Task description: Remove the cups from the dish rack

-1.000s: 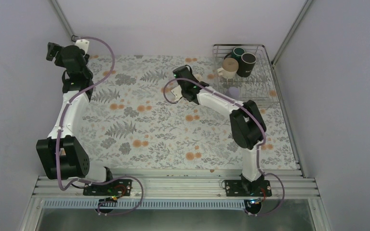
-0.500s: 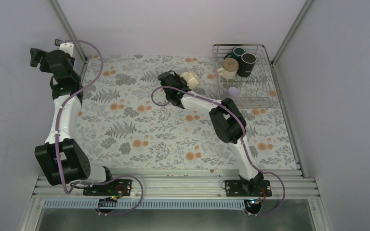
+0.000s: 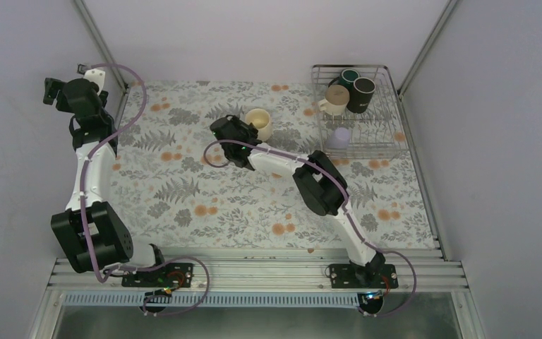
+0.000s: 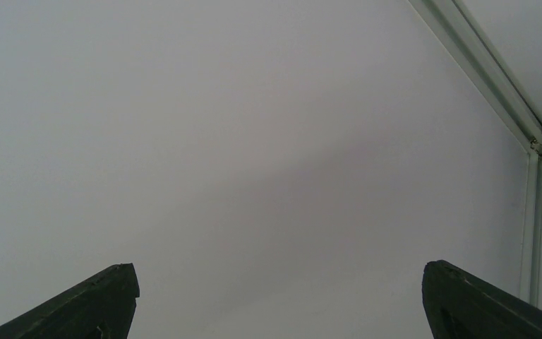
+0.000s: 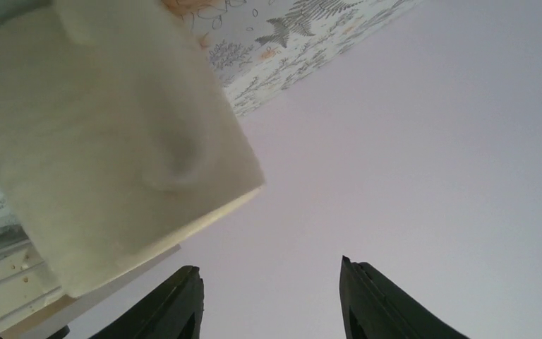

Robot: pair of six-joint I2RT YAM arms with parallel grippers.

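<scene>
The wire dish rack (image 3: 388,106) stands at the back right. In it are a cream mug (image 3: 334,100), a dark green mug (image 3: 348,76), a tall black mug (image 3: 361,93) and a small lavender cup (image 3: 340,136). A second cream mug (image 3: 258,121) stands mouth up on the floral cloth, left of the rack. My right gripper (image 3: 234,127) is just left of it. In the right wrist view the gripper (image 5: 268,268) is open with nothing between the fingers, and the mug (image 5: 106,141) is beside the left finger. My left gripper (image 3: 53,90) (image 4: 276,272) is open, empty and faces the left wall.
The floral cloth (image 3: 205,191) covers the table. Grey walls close in the left, back and right. A metal corner post (image 3: 99,39) runs close to the left arm. The rail with the arm bases (image 3: 254,272) is along the near edge.
My right arm swung left from the rack with the cream mug. The mug went from tilted at the gripper to mouth up on the cloth. My left arm drew back toward the left wall.
</scene>
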